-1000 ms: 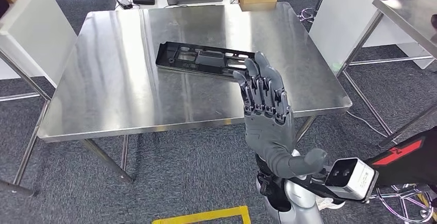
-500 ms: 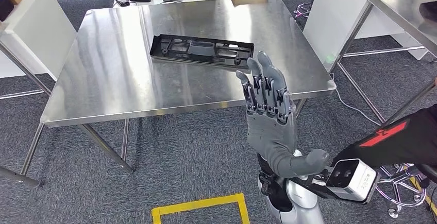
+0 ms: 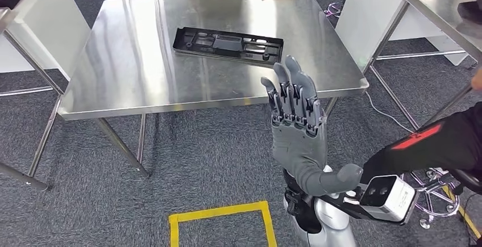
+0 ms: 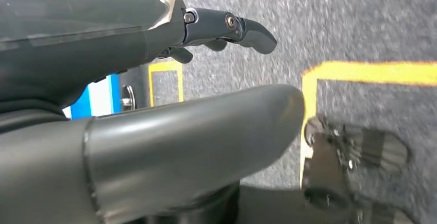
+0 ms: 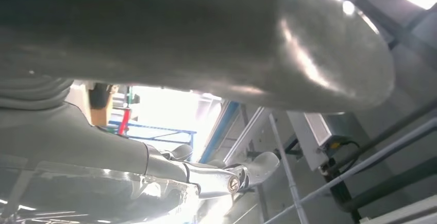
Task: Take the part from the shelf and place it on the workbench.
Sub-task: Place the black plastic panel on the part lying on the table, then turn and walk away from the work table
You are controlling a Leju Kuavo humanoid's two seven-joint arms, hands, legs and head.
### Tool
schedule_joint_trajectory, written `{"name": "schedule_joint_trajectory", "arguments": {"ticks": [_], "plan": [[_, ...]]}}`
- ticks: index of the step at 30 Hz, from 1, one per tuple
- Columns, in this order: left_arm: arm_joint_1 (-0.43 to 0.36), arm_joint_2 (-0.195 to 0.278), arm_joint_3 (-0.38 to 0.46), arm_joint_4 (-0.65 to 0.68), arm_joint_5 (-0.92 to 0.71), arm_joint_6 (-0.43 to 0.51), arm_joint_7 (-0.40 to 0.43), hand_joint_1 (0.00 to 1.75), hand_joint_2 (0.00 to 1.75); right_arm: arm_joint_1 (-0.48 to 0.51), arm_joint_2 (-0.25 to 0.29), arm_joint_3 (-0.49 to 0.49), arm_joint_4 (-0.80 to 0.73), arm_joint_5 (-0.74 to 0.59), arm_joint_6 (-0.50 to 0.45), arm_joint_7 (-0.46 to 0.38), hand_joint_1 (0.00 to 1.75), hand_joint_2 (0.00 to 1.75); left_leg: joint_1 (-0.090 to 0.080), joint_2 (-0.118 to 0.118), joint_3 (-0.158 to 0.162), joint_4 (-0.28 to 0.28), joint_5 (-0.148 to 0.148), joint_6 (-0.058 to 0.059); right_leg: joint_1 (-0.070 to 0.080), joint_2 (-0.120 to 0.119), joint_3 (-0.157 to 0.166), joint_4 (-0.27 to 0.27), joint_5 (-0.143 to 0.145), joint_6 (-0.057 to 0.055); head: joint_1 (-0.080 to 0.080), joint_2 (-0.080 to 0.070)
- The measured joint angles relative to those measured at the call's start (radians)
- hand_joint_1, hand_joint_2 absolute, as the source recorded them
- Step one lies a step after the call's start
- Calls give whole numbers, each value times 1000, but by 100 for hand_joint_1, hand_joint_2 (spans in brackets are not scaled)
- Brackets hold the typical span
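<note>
My right robot hand is raised in front of me, fingers straight, loosely apart and holding nothing, thumb jutting out to the side; my left robot hand hangs over the carpet, fingers slightly curled around nothing. Beyond the raised fingertips the part, a long flat black plastic frame full of ribs and cut-outs, lies flat on the steel counter, well inside its edges and apart from my hand. I judge it light and fairly stiff but thin enough to flex, and likely to slide on the polished steel; the best hold would be around a long edge near the middle, so it stays balanced
</note>
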Motion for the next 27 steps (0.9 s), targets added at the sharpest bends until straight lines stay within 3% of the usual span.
{"name": "schedule_joint_trajectory", "arguments": {"ticks": [2,3,4,5,7,9,10,11,13,14,16,18,19,20,21,23,25,27], "plan": [[-2,1,0,0,-3,1,0,0,0,-1,-3,0,0,-1,-3,0,0,0,-1,3,-28,0,22,8,-3,0,-40,119,-85,-9,3,0],[-2,1,1,0,-4,1,0,0,0,0,-4,0,0,-2,-4,0,0,0,-1,4,-43,0,33,8,-5,0,-54,180,-113,-8,3,0],[-2,0,1,0,-5,2,0,0,0,-1,-6,0,0,-3,-5,1,0,0,-1,5,-59,1,45,7,-5,0,-56,219,-121,-1,3,0],[-2,-1,1,0,-6,2,0,0,0,-1,-7,0,0,-3,-6,1,0,0,-1,5,-74,1,56,5,-6,0,-42,225,-109,9,3,0],[-2,-2,1,0,-6,3,0,0,0,-1,-9,0,0,-3,-6,1,0,0,-1,6,-100,2,79,-2,-10,1,41,131,-65,29,3,0],[-2,-2,1,0,-6,4,0,0,0,-4,-9,0,0,-3,-6,1,0,0,-4,4,-117,5,98,-13,-9,3,144,-17,-60,29,2,0],[-1,-2,1,0,-6,5,0,0,0,-6,-9,0,1,-4,-6,1,0,0,-6,4,-120,6,107,-19,-8,4,173,-66,-68,23,1,0],[-1,-2,1,0,-5,6,0,0,0,-6,-9,0,1,-4,-6,1,0,0,-6,4,-122,4,115,-25,-4,5,181,-87,-75,16,1,0],[1,-2,1,0,-5,6,0,0,0,-7,-10,0,2,-6,-7,1,0,0,0,3,-125,1,126,-39,-5,4,167,-90,-66,-3,1,0],[3,-2,1,0,-4,7,0,0,0,-8,-11,0,2,-6,-7,1,0,0,3,2,-131,12,108,-45,-7,3,160,-90,-57,-15,0,0],[6,-2,1,1,-3,7,0,0,0,-10,-10,0,3,-8,-8,1,0,0,7,-1,-157,91,17,-51,-11,1,143,-91,-35,-37,-1,0],[8,-3,1,1,-2,7,0,0,0,-10,-11,0,4,-12,-10,1,0,0,8,-4,-187,222,-74,-56,-5,0,120,-89,-14,-47,-2,0],[8,-3,1,1,-2,7,0,0,0,-9,-11,0,6,-15,-11,1,0,0,8,-5,-193,272,-86,-57,-2,0,108,-87,-4,-47,-2,0],[8,-3,1,1,-3,7,0,0,0,-9,-12,0,7,-16,-12,1,0,0,8,-5,-186,293,-76,-56,0,0,94,-84,4,-45,-2,0],[8,-3,1,1,-3,7,0,0,0,-9,-12,0,8,-17,-12,1,0,0,8,-6,-159,276,-52,-54,1,0,82,-80,11,-43,-2,0],[7,-2,1,1,-4,7,0,0,0,-9,-12,0,9,-18,-12,0,0,0,7,-6,-60,155,-19,-43,4,0,63,-71,21,-37,-2,0],[5,-1,1,1,-5,7,0,0,0,-10,-12,0,10,-18,-12,0,0,0,1,-6,18,41,-25,-34,7,-1,54,-66,29,-26,-1,0],[5,-1,1,1,-6,7,0,0,0,-11,-12,0,10,-18,-12,0,0,0,-6,-6,31,6,-32,-28,7,-3,49,-65,40,-12,-1,0]]}}
